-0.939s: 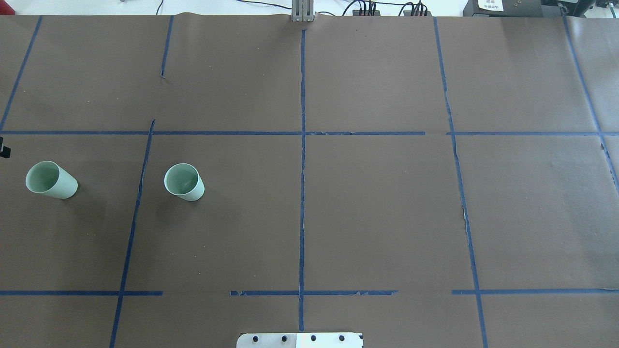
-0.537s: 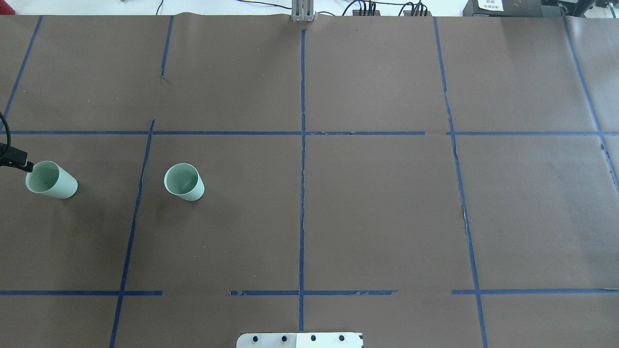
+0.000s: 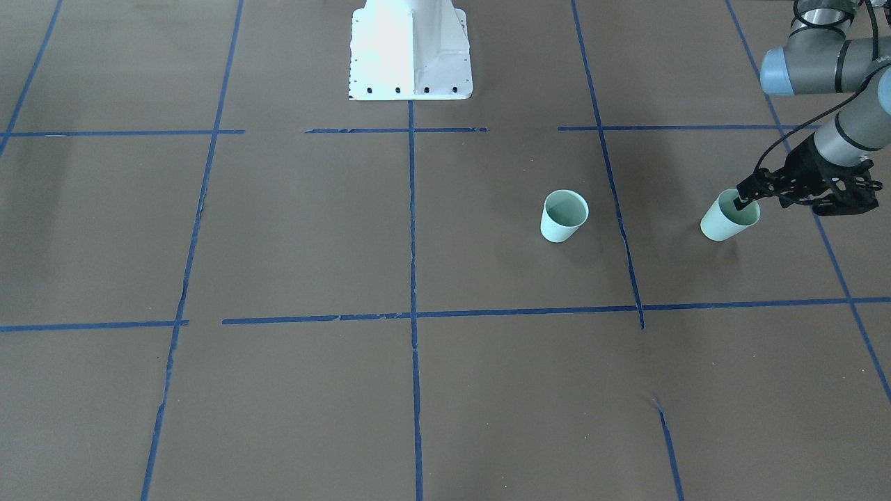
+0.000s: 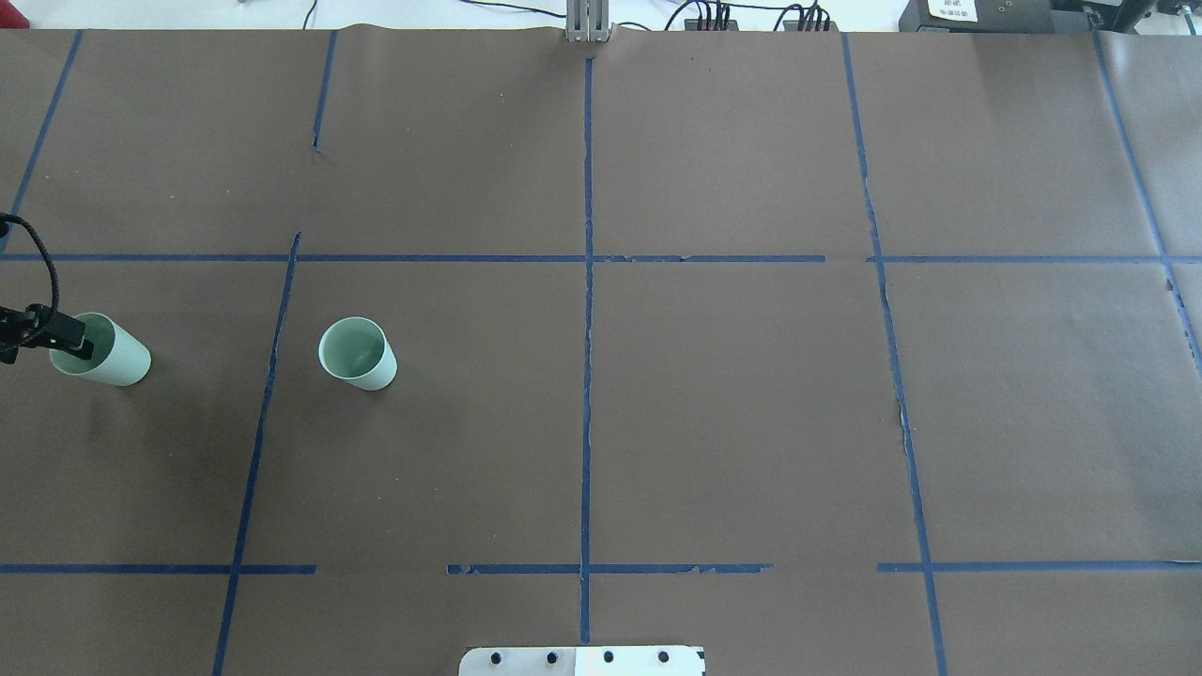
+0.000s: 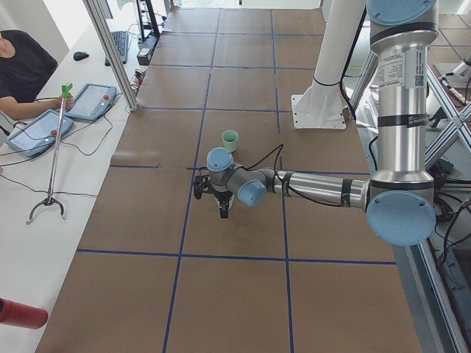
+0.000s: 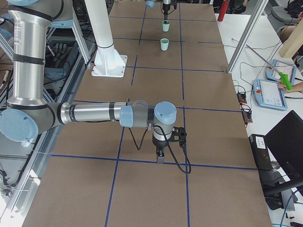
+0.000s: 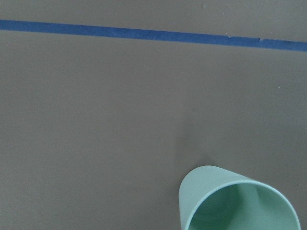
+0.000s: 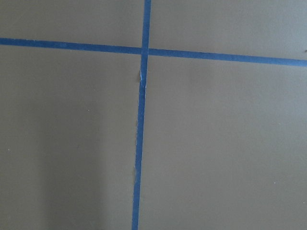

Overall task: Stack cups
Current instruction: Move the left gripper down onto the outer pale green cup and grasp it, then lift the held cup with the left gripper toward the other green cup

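Two pale mint-green cups stand upright and apart on the brown table. The outer cup [image 4: 105,355] [image 3: 726,220] is near the table's left end. The inner cup [image 4: 358,353] [image 3: 564,216] stands to its right in the overhead view. My left gripper [image 3: 802,202] hangs over the outer cup, jaws apart and empty. One finger [image 4: 70,340] [image 3: 742,201] shows over that cup's mouth. The left wrist view shows the cup's rim [image 7: 235,201] at the bottom right. My right gripper [image 6: 160,158] points down at bare table far from the cups; it is open.
Blue tape lines [image 4: 587,310] divide the brown paper. The white robot base plate [image 4: 582,660] [image 3: 411,49] sits at the near middle edge. Operators with tablets and a grabber stick [image 5: 55,154] are beyond the far table edge.
My left gripper has come in from the overhead view's left edge to over the outer cup's mouth. Both cups have stayed in place.
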Robot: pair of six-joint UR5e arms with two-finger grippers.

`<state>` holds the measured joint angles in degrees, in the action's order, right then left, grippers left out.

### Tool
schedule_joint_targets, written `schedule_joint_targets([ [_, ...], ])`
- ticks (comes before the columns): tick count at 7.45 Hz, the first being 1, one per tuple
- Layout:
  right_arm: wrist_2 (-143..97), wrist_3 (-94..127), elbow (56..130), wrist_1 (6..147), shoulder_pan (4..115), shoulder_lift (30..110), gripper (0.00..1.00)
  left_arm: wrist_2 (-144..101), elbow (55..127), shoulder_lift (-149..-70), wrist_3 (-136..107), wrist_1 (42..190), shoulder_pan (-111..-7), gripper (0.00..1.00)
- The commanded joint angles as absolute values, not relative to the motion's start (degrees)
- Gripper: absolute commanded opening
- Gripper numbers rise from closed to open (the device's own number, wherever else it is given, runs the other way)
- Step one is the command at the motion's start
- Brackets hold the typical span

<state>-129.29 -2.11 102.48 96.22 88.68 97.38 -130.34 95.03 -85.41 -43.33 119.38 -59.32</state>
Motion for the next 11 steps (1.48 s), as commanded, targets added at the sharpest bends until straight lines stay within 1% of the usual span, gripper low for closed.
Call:
schedule_joint_targets([
  [1, -129.3, -2.1, 102.5, 96.2, 88.7, 97.4, 1.00, -130.3, 94.0, -85.5, -43.4, 121.1, -58.4, 0.45],
  [2, -129.3, -2.1, 102.5, 96.2, 88.7, 97.4, 1.00, -130.3, 94.2, -85.5, -44.7, 121.2, -58.4, 0.10],
  [3, -129.3, -2.1, 102.5, 96.2, 88.7, 97.4, 1.00, -130.4, 94.7, -85.5, -46.7, 121.2, -58.4, 0.00],
  [5, -129.3, -2.1, 102.5, 96.2, 88.7, 97.4, 1.00, -130.4, 96.3, -86.0, -49.9, 121.0, -58.5, 0.00],
  [6, -129.3, -2.1, 102.5, 96.2, 88.7, 97.4, 1.00, -130.9, 99.6, -85.3, -49.8, 120.3, -59.2, 0.00],
  [7, -129.3, -2.1, 102.6, 96.2, 88.7, 97.4, 1.00, -131.0, 103.9, -84.6, -49.7, 116.7, -59.8, 0.00],
  [9, -129.3, -2.1, 102.5, 96.2, 88.7, 97.4, 1.00, -131.0, 114.4, -85.9, -49.1, 101.8, -61.2, 0.00],
  [10, -129.3, -2.1, 102.5, 96.2, 88.7, 97.4, 1.00, -131.0, 117.7, -86.6, -49.1, 96.7, -62.0, 0.00],
  [11, -129.3, -2.1, 102.5, 96.2, 88.7, 97.4, 1.00, -131.0, 119.2, -89.7, -50.1, 91.5, -62.0, 0.00],
])
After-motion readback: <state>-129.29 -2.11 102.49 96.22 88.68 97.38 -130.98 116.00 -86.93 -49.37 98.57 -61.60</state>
